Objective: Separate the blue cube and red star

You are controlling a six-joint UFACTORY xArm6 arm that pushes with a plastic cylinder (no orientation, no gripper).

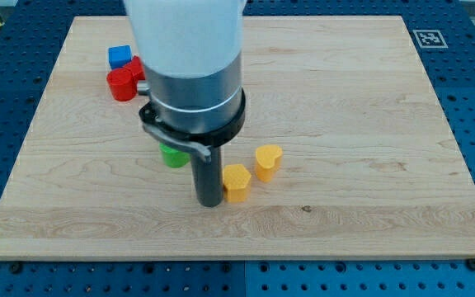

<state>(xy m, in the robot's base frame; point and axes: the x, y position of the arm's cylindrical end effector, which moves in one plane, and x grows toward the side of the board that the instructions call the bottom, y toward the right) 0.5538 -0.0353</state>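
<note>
- No claw on this arm; only a rod, so nothing to open or close, and my tip (209, 203) resting on the tabletop (369, 124) just beside the orange block (237, 182).
- Blue cube (119, 56) and red star (124, 82) touching, near the view's top-left corner.
- Both well apart from tip, up and to the view's left.
- Green block (172, 156) between, partly hidden by the arm.

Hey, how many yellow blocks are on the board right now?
2. One yellow block sits right beside my tip, on its right; the other yellow block lies up-right of it. The arm could hide more.
</note>
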